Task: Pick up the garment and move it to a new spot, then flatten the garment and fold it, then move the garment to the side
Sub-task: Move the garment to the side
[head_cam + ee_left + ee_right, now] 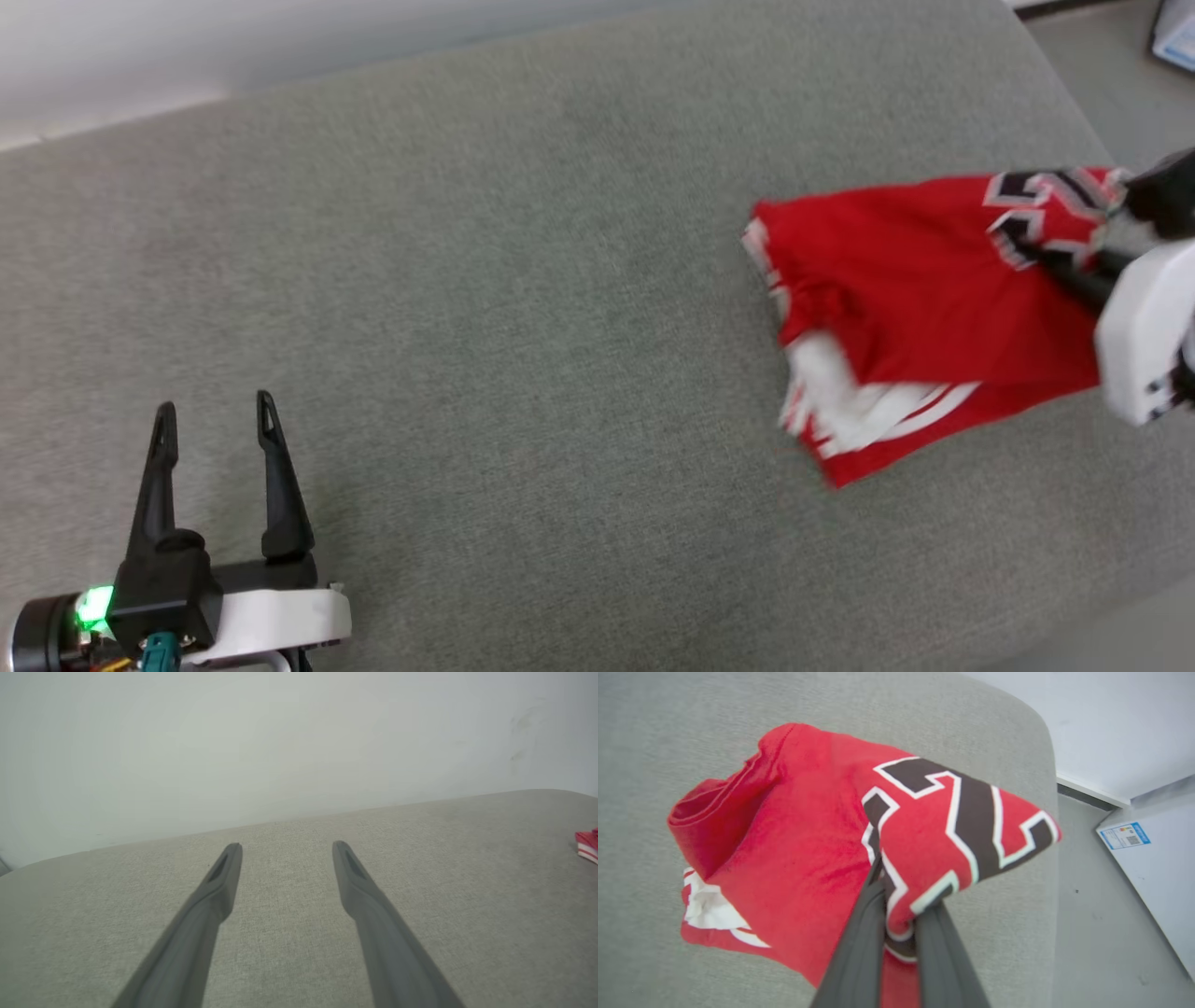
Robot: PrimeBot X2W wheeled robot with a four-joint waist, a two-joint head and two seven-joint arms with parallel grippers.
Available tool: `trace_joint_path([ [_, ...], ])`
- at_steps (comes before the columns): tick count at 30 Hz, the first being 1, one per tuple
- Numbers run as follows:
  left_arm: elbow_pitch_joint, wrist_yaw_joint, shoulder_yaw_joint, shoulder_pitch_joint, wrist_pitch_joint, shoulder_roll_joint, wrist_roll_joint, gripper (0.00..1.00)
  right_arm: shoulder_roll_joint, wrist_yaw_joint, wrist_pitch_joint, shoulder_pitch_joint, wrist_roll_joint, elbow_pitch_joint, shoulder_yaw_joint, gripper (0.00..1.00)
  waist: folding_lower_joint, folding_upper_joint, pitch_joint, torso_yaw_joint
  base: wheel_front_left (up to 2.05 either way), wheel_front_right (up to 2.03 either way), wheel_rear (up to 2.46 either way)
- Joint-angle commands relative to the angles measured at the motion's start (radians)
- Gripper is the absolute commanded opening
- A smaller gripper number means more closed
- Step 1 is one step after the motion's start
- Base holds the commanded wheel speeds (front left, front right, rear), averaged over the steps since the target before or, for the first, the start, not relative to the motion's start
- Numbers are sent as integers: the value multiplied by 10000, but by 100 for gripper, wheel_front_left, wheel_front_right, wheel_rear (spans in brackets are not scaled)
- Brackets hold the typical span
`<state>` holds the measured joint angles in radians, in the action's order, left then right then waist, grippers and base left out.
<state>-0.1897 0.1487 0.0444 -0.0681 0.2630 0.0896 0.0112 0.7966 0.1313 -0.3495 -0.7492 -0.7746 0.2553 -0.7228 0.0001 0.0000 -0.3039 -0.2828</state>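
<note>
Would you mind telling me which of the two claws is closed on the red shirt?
The right claw, pinching a fold of the garment near its black numeral; the left claw stands open over the grey cushion, well away from it.

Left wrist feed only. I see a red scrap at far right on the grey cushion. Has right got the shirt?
Observer: Yes, the right gripper is shut on the garment, pinching the corner with the black number print.
Operator: Flat yet?
Observer: No, bunched; a white sleeve pokes out at the end away from the grip.
Operator: Anything past the cushion?
Observer: A white box with a blue label on the floor beyond its right end.
</note>
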Motion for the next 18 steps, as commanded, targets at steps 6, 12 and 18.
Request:
trace_joint_path([
  [6,-326,-166,74,485,23,365,-115,100,114,-11,484,-1072,573,2221,590,0,-1,0,-1374,-209,0,0,0],
  [12,-592,-225,176,837,23,585,-109,100,-435,-13,1220,-1962,1457,4462,1319,0,-1,0,-2167,-70,0,0,0],
  [18,-657,-233,185,1121,23,728,-103,100,-1240,-11,2176,-2538,2449,6519,1797,0,-1,0,-2571,56,0,0,0],
])
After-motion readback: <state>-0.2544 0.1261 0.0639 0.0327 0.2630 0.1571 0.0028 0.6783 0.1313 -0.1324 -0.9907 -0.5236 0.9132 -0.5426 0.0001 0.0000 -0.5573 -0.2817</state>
